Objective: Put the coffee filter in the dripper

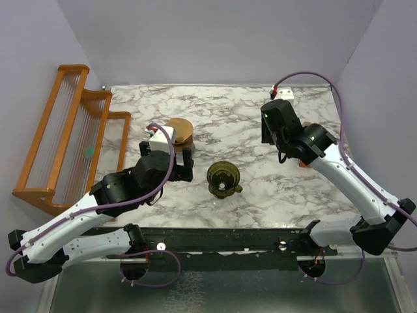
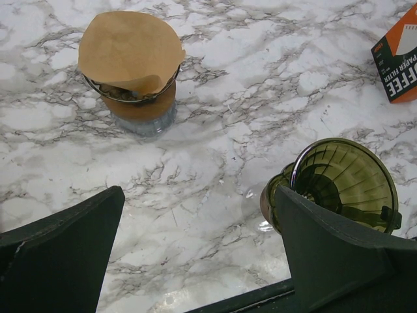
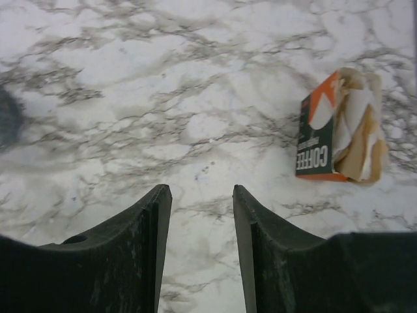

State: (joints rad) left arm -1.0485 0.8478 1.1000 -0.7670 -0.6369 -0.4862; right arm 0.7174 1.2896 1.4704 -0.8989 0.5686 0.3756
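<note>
Big flat table (image 1: 260, 124), white stone look with grey veins, smooth and a bit shiny. At its left edge, a wooden rack (image 1: 65, 130), orange-brown, with steps and thin bars.

High over the table, the left gripper (image 2: 199, 195): two dark, flat-sided fingers (image 2: 65, 254) spread wide, nothing between them, nothing touched. Farther back on the right, the right gripper (image 3: 200, 192): dark, scuffed fingers partly apart, only bare table under the gap, nothing held.

Between the two arms, upright on the table, the dripper (image 1: 223, 177): dark green, see-through, cone shaped, with a round rim, a small handle and bare ribs inside. Near the left gripper, not touching it.

Behind the left gripper, a tan paper (image 2: 130, 49), round and soft looking, lying on a wire ring atop a small brown stand (image 2: 143, 111).

Near the right gripper, a little box (image 3: 326, 130), orange and dark green, lying flat, with white and tan paper (image 3: 361, 124) bunched at its open end. Coffee filter: maybe that white paper, no telling for sure.
</note>
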